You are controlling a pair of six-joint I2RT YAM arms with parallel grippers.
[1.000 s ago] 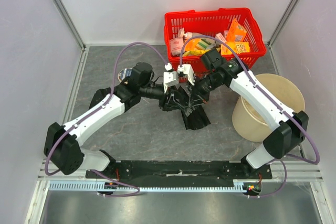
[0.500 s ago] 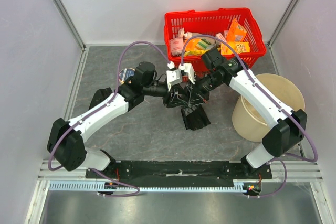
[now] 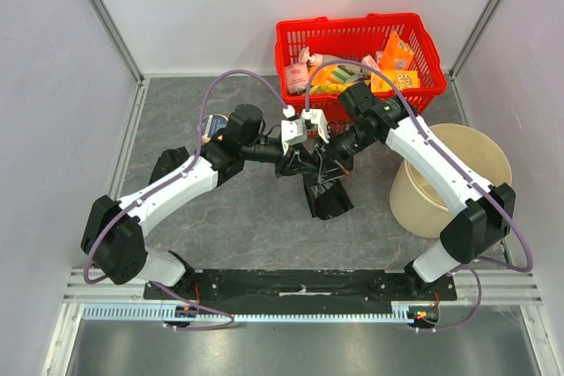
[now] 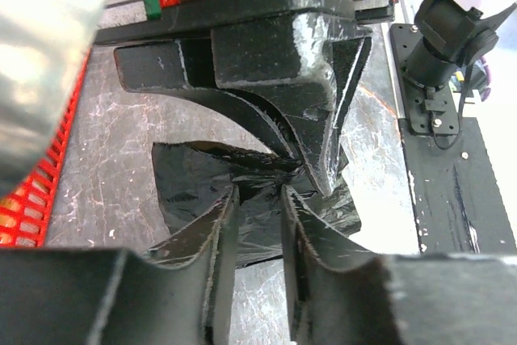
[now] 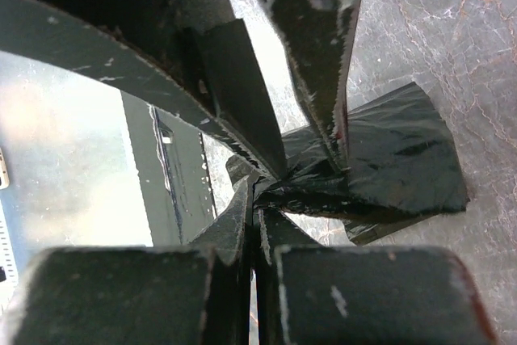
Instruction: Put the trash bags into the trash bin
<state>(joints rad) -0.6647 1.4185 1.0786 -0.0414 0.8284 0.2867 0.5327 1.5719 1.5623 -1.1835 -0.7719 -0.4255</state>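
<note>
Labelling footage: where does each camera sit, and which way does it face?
Top external: overhead from the near side, looking down on the table; both arms show.
Left wrist: on left arm, facing the trash bag; own jaws at bottom.
Right wrist: on right arm, facing it; own jaws shut on it.
Shared: wrist views both show the bag.

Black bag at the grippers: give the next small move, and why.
Probably close the left gripper fully: its jaws straddle a fold of the black bag with a gap, while the right gripper pinches it, away from the bin.
</note>
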